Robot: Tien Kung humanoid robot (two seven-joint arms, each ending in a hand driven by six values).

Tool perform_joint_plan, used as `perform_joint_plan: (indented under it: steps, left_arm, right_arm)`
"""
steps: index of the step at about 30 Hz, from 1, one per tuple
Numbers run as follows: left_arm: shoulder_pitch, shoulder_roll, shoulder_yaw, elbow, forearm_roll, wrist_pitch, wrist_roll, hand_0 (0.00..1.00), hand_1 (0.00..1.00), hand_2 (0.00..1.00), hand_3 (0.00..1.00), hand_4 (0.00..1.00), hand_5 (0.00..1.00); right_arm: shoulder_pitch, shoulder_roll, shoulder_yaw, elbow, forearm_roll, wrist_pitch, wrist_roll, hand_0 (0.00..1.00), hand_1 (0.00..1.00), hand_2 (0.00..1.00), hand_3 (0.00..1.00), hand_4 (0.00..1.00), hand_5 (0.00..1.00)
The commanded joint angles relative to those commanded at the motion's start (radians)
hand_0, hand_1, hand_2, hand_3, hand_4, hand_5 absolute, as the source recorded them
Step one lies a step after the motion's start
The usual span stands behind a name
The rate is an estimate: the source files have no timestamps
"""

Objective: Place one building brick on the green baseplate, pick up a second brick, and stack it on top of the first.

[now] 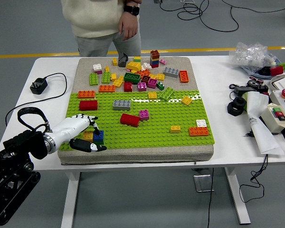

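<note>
A white table [47,107] on a grey floor carries a green baseplate [156,128]. The left hand [80,130] lies low at its corner, fingers [91,124] pinching a blue brick [99,137] between them.

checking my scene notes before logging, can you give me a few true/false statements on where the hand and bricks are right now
1. The left hand is at the green baseplate's near left corner, fingers around a blue brick. True.
2. The right hand is reaching over the loose brick pile. False: no right hand is in view.
3. A red brick lies on the baseplate beside a small magenta brick. True.
4. The person is holding a brick over the table. False: the person's hand hangs at the body, beyond the far edge.
</note>
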Motion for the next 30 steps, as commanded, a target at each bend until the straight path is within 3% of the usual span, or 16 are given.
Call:
perform_joint_plan:
  steps: [19,30]
  left_arm:
    - [0.000,0.002,0.010,0.008,0.005,0.000,0.003,0.998,0.986,0.971,0.598,0.965,0.652]
    - [-0.007,0.016,-0.053,-0.078,-0.090,0.015,-0.009,0.998,0.964,0.920,0.596,0.965,0.646]
  right_arm:
    - [-0.002,0.002,-0.004,0.000,0.000,0.000,0.000,0.765,0.699,0.737,0.747,0.998,0.628]
    - [-0.003,0.003,-0.005,0.000,-0.001,0.001,-0.001,0.764,0.699,0.737,0.747,0.998,0.627]
